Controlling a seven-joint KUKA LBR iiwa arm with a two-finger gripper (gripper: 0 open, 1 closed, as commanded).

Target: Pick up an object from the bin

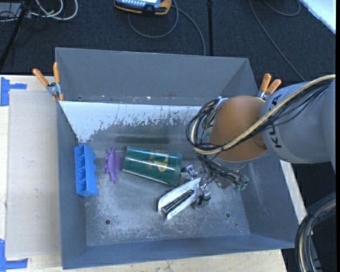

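Toward the left of the bin (158, 84) lie a blue ridged block (85, 170) and a purple toy (112, 164); then a green can (153, 165) on its side; a white-and-black clip (174, 202) sits just beside the low gripper (201, 190), open or closed I cannot tell; seemingly the reach step; next calls for centring, gripping, lifting
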